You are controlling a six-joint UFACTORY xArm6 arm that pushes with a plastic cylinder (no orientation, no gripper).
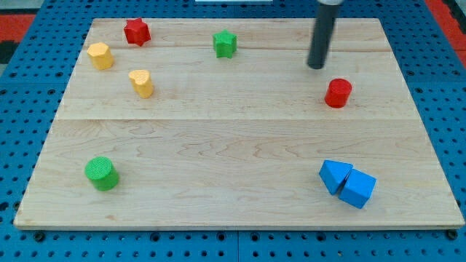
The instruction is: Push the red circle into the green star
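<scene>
The red circle (pixel 338 93) stands at the view's right, in the upper half of the wooden board (pixel 233 145). The green star (pixel 225 44) stands near the view's top, left of centre-right. My tip (pixel 316 66) is the lower end of a dark rod coming down from the view's top. It sits just above and slightly left of the red circle, apart from it, and well to the right of the green star.
A red star (pixel 137 32), a yellow hexagon (pixel 100 55) and a yellow heart (pixel 142 83) stand at the upper left. A green circle (pixel 101 173) stands at the lower left. Two blue blocks (pixel 347 183) touch at the lower right.
</scene>
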